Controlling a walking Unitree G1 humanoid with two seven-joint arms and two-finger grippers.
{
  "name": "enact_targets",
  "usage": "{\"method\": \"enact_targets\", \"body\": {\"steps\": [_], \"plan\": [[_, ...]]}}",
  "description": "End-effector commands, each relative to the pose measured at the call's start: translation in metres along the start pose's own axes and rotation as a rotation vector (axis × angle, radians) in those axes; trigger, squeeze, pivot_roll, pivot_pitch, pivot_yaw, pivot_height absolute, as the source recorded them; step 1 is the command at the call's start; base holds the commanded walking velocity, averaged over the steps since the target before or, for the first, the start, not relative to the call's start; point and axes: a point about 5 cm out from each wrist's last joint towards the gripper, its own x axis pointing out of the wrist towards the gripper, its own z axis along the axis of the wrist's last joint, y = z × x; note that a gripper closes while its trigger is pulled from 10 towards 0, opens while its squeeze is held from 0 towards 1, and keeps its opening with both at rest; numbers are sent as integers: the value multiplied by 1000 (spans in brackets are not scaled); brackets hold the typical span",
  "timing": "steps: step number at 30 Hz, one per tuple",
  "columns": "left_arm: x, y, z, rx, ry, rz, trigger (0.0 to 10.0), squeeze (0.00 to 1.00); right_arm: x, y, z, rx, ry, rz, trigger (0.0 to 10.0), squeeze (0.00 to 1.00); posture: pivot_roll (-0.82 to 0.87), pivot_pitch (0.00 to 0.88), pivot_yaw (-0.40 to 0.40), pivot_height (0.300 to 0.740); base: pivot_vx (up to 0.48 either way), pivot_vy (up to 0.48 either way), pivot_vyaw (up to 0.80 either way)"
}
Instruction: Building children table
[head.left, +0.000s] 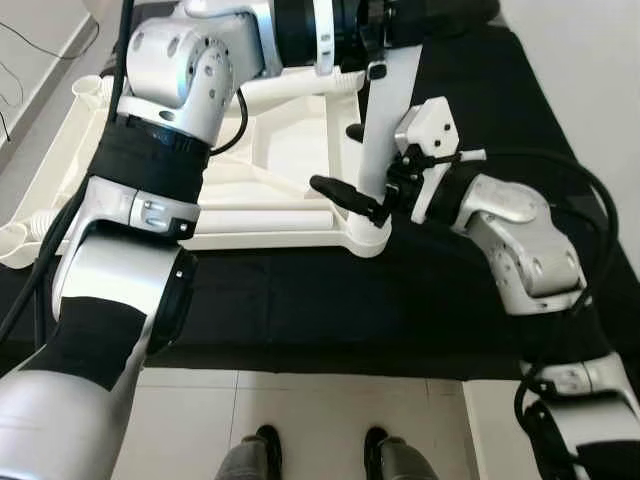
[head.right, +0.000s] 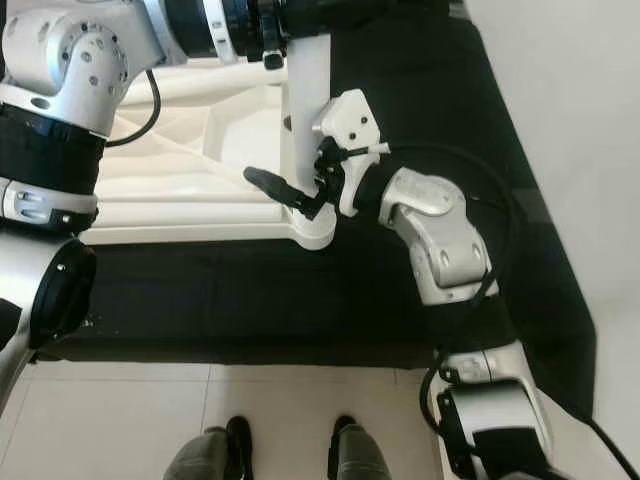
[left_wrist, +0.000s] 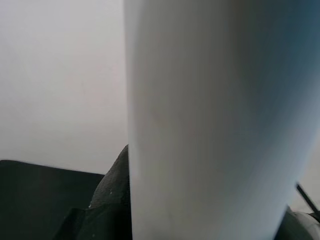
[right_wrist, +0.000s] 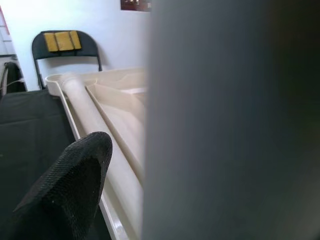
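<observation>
The left gripper pinches an upright white leg (head.left: 378, 130) between its jaws; the right gripper's jaws are open around it. The right gripper (head.left: 372, 205) is low, the left gripper (head.left: 385, 20) high. Below stands the upturned tabletop's (head.left: 270, 160) corner socket.

No legible text, labels, brands, numbers or signs appear on any surface in these views.

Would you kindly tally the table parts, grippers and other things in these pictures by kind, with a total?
White table top, lying upside down: 1
White table leg, standing upright in the corner socket: 1
White table legs, lying in the table top: 2
Black mat: 1
Folding chair: 1
Grippers: 2, left gripper, right gripper
Total: 8
</observation>
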Motion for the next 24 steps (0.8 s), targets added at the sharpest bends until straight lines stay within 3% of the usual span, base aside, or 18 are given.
{"method": "enact_targets", "body": {"steps": [1, 8, 13, 14, 15, 16, 17, 24], "plan": [[5, -4, -2, -38, -14, -47, 0, 0, 12, 7, -4, 7, 6, 68, 10000, 0, 57, 277, 57, 740, 0, 0, 0], [9, -7, 0, -48, -24, -61, 0, 0, 28, -5, 2, 86, -53, 277, 10000, 0, 75, 291, 55, 740, 0, 0, 0], [10, -8, 0, -55, -29, -67, 0, 0, 36, -11, 9, 145, -103, 359, 10000, 0, 83, 294, 56, 740, 0, 0, 0], [10, -8, 1, -56, -29, -68, 0, 0, 38, -11, 10, 160, -111, 382, 9137, 0, 83, 294, 56, 740, 0, 0, 0], [10, -8, 0, -58, -29, -69, 0, 0, 38, -10, 10, 168, -112, 408, 6000, 0, 86, 294, 56, 740, 0, 0, 0], [10, -8, 0, -59, -29, -70, 0, 0, 39, -10, 10, 172, -112, 426, 6000, 0, 86, 294, 56, 740, 0, 0, 0], [11, -9, 0, -60, -30, -72, 0, 0, 39, -8, 9, 172, -106, 460, 0, 0, 90, 294, 56, 740, 0, 0, 0], [13, -10, 0, -62, -33, -78, 0, 0, 41, -3, 6, 154, -92, 541, 0, 0, 92, 293, 57, 740, 0, 0, 0]]}}
